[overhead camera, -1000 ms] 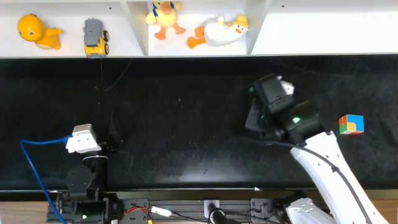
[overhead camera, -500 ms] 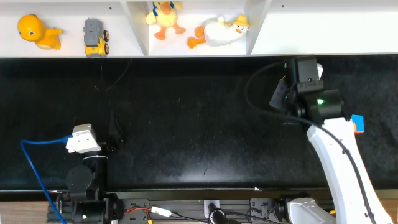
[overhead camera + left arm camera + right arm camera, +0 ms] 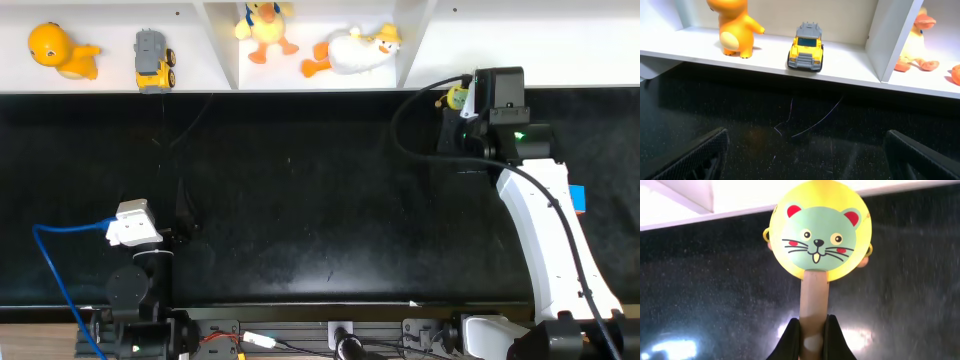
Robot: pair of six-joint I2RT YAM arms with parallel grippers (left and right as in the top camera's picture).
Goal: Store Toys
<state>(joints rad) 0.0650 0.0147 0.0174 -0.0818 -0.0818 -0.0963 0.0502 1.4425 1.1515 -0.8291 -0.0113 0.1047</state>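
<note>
Obs.: the right end effector [image 3: 812, 330] has its fingers clamped together on the lower end of the wooden handle [image 3: 813, 297] of a hand-drum toy [image 3: 820, 237], a yellow disc printed with a green animal face and carrying small beads at either side of the rim. The toy is held clear of the black counter [image 3: 700, 285], with its head close to the front edge of the white shelf [image 3: 685, 200]. Handling estimate: light and rigid. The handle looks like a smooth dowel, so it could twist or slip in a narrow pinch, and the disc makes the toy top-heavy above the grasp. The handle is the right place to hold, though a grip nearer the disc would probably swing less. The printed face may be a thin skin, so it should not be pressed. The left end effector [image 3: 810, 152] has its fingers spread wide with nothing between them, well above the counter and facing the shelf. The right wrist view gives the face, handle and grasp. The top view reduces the toy to a yellow speck, apparently before the right-hand bay, but adds a coloured cube [image 3: 577, 198] on the counter, half hidden by the right arm. The left wrist view alone shows a yellow truck [image 3: 806, 47] and an orange figure [image 3: 735, 27] close up in the left bay.
</note>
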